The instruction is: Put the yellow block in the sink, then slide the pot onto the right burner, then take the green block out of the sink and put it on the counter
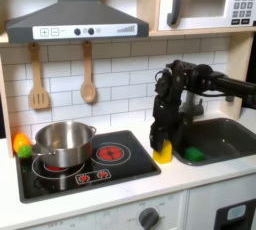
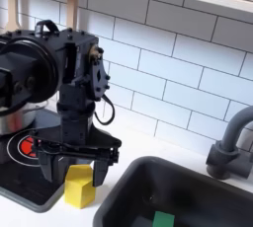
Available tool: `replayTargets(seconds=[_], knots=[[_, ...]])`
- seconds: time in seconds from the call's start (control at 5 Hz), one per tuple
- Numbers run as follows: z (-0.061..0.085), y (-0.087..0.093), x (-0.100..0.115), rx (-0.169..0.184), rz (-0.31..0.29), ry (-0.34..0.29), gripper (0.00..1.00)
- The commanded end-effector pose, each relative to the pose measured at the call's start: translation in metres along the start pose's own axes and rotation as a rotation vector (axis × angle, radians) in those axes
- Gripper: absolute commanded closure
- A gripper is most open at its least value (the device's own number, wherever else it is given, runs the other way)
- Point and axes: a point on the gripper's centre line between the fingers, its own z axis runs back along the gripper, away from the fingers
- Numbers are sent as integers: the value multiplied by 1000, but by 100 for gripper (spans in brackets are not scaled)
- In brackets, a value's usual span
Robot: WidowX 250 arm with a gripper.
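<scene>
Two burners share the black cooktop [image 1: 85, 164]; the pot [image 1: 65, 142] sits on the first exterior view's left one, so the right burner [image 1: 111, 153] is free for it. Beside the sink [image 2: 128, 196], holding the green block [image 2: 163, 218], the yellow block [image 2: 79, 185] rests on the worktop [image 1: 150, 189], where the pincer [image 2: 79, 162], fingers apart, straddles it, apparently to grasp.

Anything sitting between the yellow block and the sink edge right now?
No. In the second exterior view the yellow block, under the open gripper, stands beside the sink rim with bare counter between.
</scene>
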Motion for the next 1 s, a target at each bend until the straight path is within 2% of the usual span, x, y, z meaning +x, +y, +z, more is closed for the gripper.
replayTargets(seconds=[0.0,0.2,0.4,0.8], knots=[[-6,2,0,23,33,-6,0],[-6,1,0,29,43,-16,0],[-14,-1,-1,35,56,-4,0],[-18,2,1,38,74,5,0]])
